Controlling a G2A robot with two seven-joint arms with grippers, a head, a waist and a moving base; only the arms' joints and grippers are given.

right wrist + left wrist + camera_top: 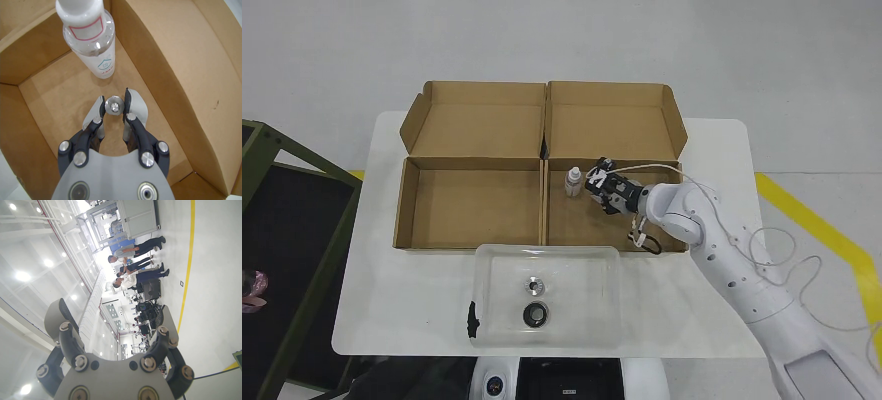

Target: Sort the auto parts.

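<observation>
Overhead, a clear tray (547,250) holds a small silver part (534,286), a black ring (535,316) at its 6 o'clock. The left gripper (113,317) gapes wide, empty. Closer in, the right gripper (114,103) pinches a shiny round hubbed disc (114,108) inside the right box (179,75), the bottle (571,180) at its 9 o'clock overhead.

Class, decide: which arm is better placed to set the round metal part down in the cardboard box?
Right. The right hand is shut on the metal part, held inside the box. The left hand is open, pointing out into the room.
</observation>
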